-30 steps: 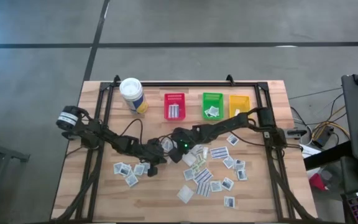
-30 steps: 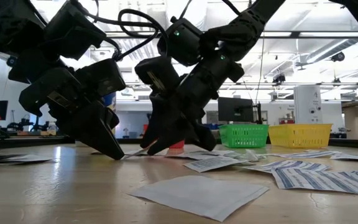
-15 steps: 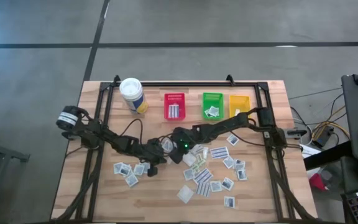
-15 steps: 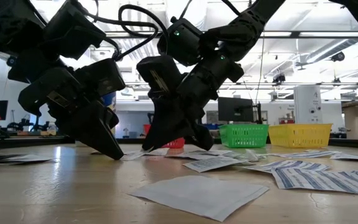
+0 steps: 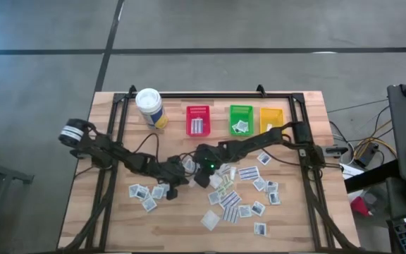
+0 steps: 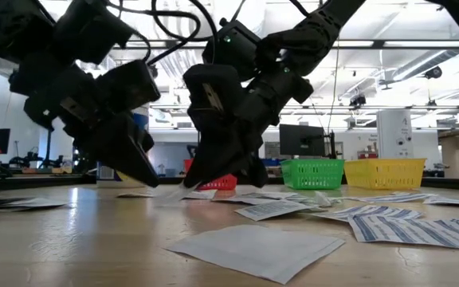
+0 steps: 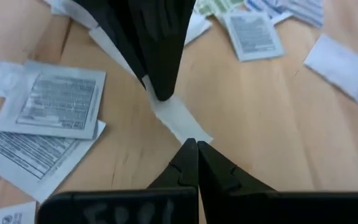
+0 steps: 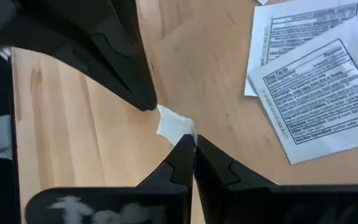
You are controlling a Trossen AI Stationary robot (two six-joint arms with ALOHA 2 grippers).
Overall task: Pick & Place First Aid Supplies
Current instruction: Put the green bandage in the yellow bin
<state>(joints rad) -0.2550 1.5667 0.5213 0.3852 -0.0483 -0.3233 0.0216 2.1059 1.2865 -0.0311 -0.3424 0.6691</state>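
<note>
A small white packet (image 7: 174, 117) of the first aid supplies is held by my right gripper alone near the table's middle. My left gripper (image 5: 180, 173) is shut on nothing and my right gripper (image 5: 193, 171) is shut on one end, tip to tip. In the low view both slant down to just above the wood, left gripper (image 6: 151, 182) and right gripper (image 6: 190, 185). Many more flat white packets (image 5: 232, 200) lie on the table to the right and front, and a few packets (image 5: 146, 194) at the front left. My left gripper is shut and empty, slanting down from the table's left. The packet runs toward it from the other gripper, low over the wood. My right gripper pinches one end of the packet at its fingertips, slanting down from the table's right. The packet's free corner (image 8: 164, 116) points at the left gripper's tip (image 8: 146, 102). Whether the packet touches the table I cannot tell.
Along the far edge stand a white canister (image 5: 150, 107), a red bin (image 5: 198, 120), a green bin (image 5: 241, 119) and a yellow bin (image 5: 271, 118). A large white packet (image 6: 253, 247) lies near the front. Bare wood shows at the front left corner.
My right gripper has rolled about its own line and shut on the packet's end. My left gripper, shut throughout, has risen a little from the table, empty.
</note>
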